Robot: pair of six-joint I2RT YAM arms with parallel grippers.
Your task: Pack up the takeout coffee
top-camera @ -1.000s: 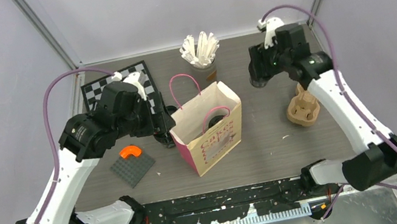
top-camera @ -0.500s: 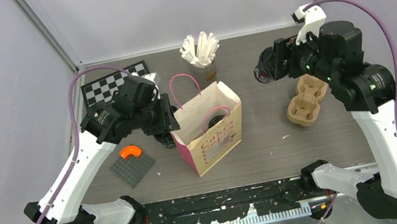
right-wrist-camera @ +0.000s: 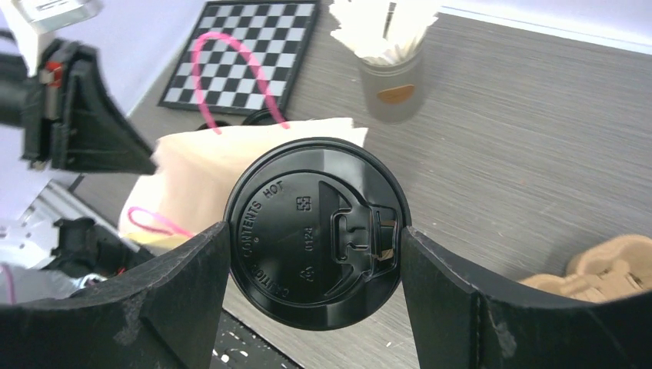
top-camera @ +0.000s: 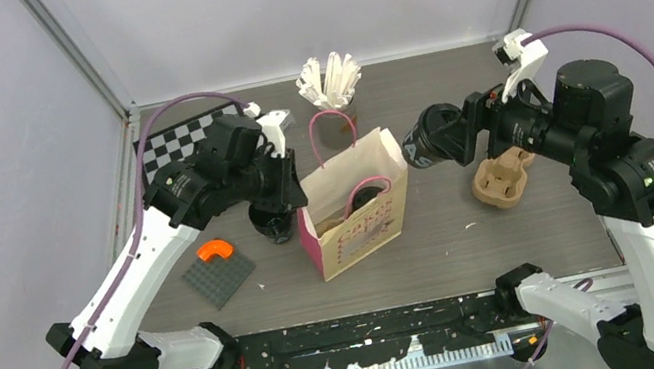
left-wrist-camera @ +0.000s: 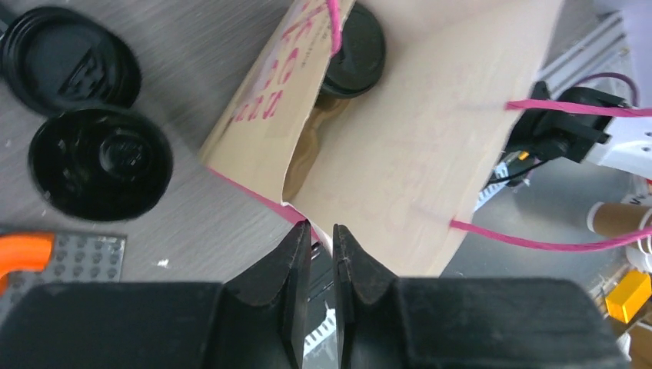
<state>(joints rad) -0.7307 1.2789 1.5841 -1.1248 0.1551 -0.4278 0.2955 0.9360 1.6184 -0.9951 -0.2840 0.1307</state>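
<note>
1. Coffee first: my right gripper (right-wrist-camera: 315,238) is closed on a lidded black coffee cup (right-wrist-camera: 307,207). One finger presses each side of its lid, with the jaws spread wide around it.
2. That cup hangs in the air above the table (top-camera: 455,243), just right of the upper right corner of the pink paper bag (top-camera: 356,230). It is between the bag and the brown pulp carrier (top-camera: 502,176).
3. My left gripper (left-wrist-camera: 321,238) sits at the bag's left rim. Its jaws are almost together, with only a slit between them. The bag's pink-edged corner runs down to that slit, and I cannot tell whether the paper is pinched.
4. A second cup (left-wrist-camera: 355,50), lid on, shows in the bag's open mouth beside a pink handle.
5. A third cup (left-wrist-camera: 100,163) and a fourth cup (left-wrist-camera: 69,58) stand on the table just left of the bag, side by side and close to my left fingers.
6. Behind the bag stands a grey cup of white wrapped sticks (right-wrist-camera: 392,84). A chessboard (right-wrist-camera: 246,50) lies in the far left corner.
7. Nearer on the left lies a grey studded plate (top-camera: 220,279), with an orange curved piece (top-camera: 213,250) at its far corner.
8. The table is grey wood-grain. Pale plain walls close it in on three sides, and metal posts stand at the back corners. A black rail runs along the near edge.
</note>
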